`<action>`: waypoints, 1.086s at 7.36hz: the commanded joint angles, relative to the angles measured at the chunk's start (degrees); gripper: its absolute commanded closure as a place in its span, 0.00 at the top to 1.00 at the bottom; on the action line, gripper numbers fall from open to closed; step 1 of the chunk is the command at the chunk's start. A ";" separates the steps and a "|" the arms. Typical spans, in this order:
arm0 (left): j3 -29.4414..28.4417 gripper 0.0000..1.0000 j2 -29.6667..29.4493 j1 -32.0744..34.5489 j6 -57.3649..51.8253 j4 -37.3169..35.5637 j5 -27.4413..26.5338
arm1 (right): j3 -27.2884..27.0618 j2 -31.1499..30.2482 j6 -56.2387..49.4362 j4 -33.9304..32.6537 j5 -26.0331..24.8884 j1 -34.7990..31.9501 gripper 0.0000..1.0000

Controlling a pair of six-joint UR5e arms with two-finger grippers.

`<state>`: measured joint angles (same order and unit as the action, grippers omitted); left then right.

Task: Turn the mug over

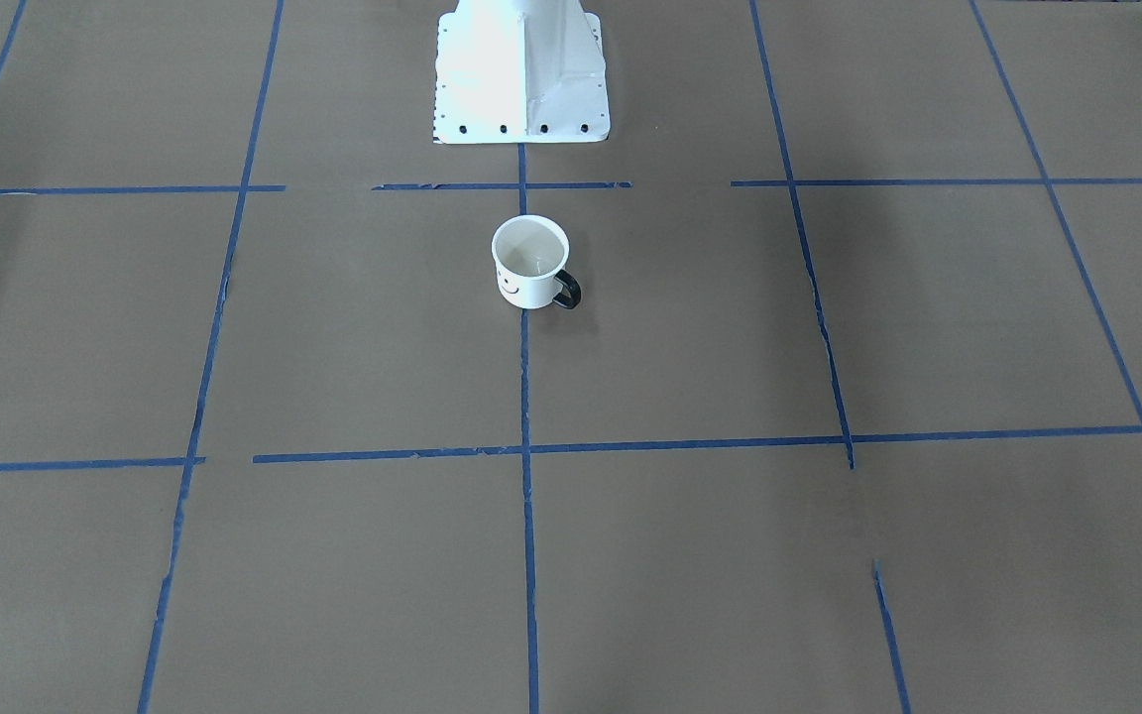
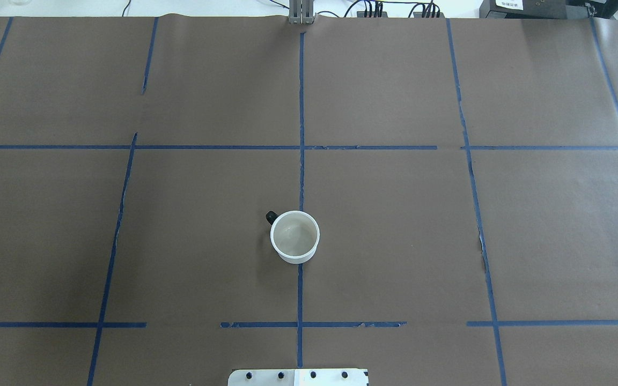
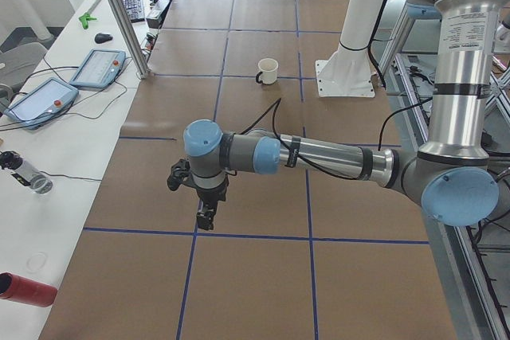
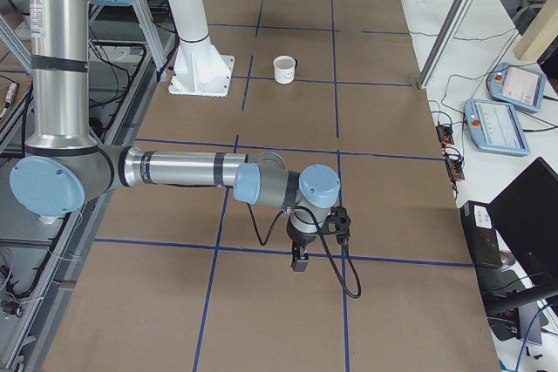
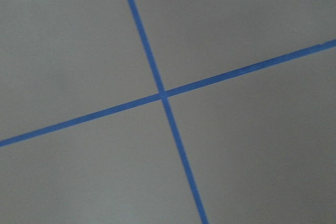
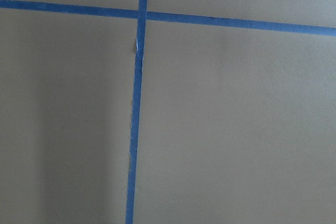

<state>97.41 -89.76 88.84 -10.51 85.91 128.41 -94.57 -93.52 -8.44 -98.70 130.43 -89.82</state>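
One mug (image 1: 529, 260) stands upright, mouth up, on the brown-papered surface (image 2: 395, 241), close to the middle of the robot-side edge and just in front of the white base (image 1: 521, 69). It sits on the centre line of blue tape (image 2: 301, 107). Its black handle (image 1: 567, 289) points toward the left end and the far edge, and its smiley face (image 1: 510, 289) looks to the far edge. Nothing touches it.

Both arms reach out, well apart from the mug. The left end effector (image 3: 205, 216) hangs pointing down near the left end of the surface, high above a tape line. The right end effector (image 4: 299, 260) hangs the same way near the right end. Each shows only in a side view — whether either is parted or closed cannot be told, and nothing is seen in their grasp. The two wrist cameras show only brown paper and crossing tape.
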 commanded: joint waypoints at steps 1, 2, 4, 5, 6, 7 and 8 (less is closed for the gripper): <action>-0.21 1.00 1.25 1.51 -0.39 0.14 0.44 | 0.00 0.00 0.00 0.00 0.00 0.00 1.00; -0.29 1.00 1.08 1.51 -0.22 0.23 0.44 | 0.00 0.00 0.00 0.00 0.00 0.00 1.00; -0.56 1.00 1.07 1.42 -0.13 0.23 -0.17 | 0.00 0.00 0.00 0.00 0.00 0.00 1.00; -0.82 1.00 1.07 1.42 -0.04 0.23 -0.18 | 0.00 0.00 0.00 0.00 0.00 0.00 1.00; -0.65 1.00 0.99 1.42 -0.04 0.23 -0.09 | 0.00 0.00 0.00 0.00 0.00 0.00 1.00; -0.47 1.00 1.07 1.51 0.05 0.23 0.17 | 0.00 0.00 0.00 0.00 0.00 0.00 1.00; -0.56 1.00 0.90 1.42 -0.04 0.31 0.35 | 0.00 0.00 0.00 0.00 0.00 0.00 1.00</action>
<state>96.84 -88.75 90.29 -10.52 86.16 128.53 -94.57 -93.52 -8.44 -98.70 130.43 -89.82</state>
